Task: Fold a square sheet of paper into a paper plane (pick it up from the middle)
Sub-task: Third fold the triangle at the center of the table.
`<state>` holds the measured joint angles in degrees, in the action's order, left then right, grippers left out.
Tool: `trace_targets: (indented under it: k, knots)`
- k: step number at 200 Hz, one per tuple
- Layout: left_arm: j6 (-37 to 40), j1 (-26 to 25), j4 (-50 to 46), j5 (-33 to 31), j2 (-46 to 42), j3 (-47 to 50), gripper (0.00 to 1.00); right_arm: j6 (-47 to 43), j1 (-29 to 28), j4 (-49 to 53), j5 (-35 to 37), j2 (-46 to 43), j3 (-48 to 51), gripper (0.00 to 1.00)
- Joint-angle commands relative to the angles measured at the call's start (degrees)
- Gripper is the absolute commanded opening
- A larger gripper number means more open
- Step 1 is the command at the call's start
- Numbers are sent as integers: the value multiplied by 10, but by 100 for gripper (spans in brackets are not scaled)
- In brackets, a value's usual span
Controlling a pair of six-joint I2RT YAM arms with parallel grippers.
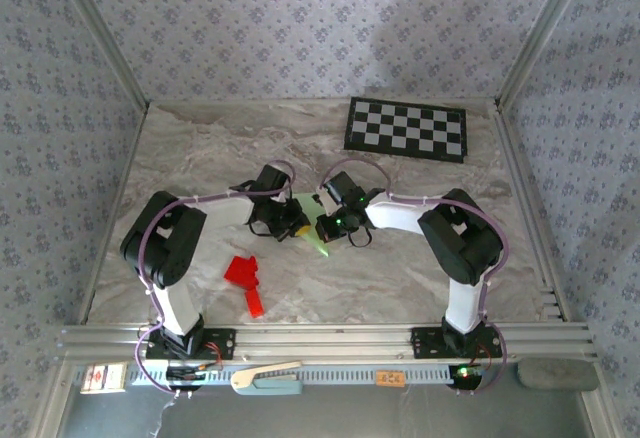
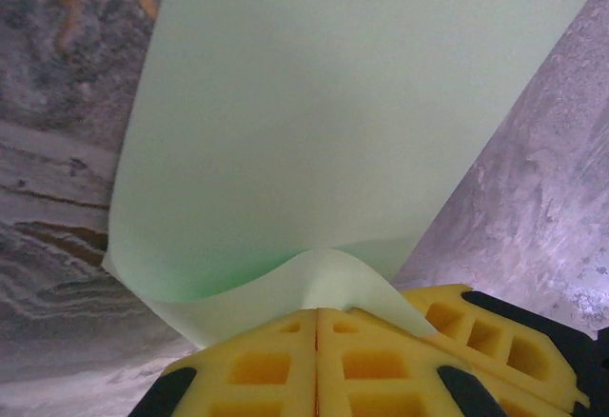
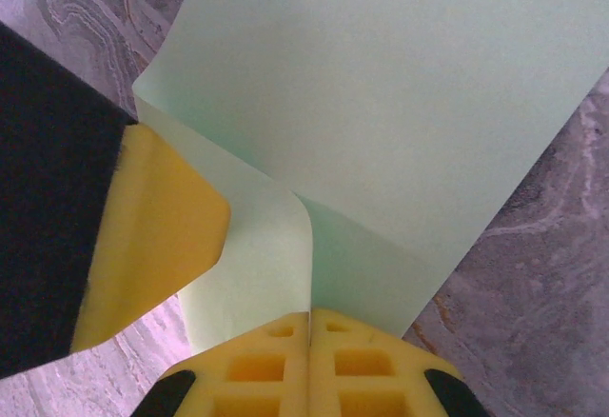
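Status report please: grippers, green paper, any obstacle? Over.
Left gripper shut on the square sheet of paper. Right gripper shut on it too; sheet curled. Red paper shape and checkerboard lie apart from it.

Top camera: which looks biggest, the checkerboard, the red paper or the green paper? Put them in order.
1. checkerboard
2. red paper
3. green paper, but only a sliver shows, so its real size is unsure.
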<state>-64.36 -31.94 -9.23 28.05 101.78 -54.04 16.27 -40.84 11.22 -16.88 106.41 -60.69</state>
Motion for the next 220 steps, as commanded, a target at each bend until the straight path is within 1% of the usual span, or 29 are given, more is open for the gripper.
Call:
trace_targets:
  k: [1,156,220]
  knots:
    - [15,-2,-14,-2,7,2,8,10,3,40,29,20,-4,0]
    - [43,-2,-39,-34,19,9,7,14,2,50,37,22,-6,0]
    - [49,-1,-41,-43,41,18,6,22,6,52,19,13,-13,0]
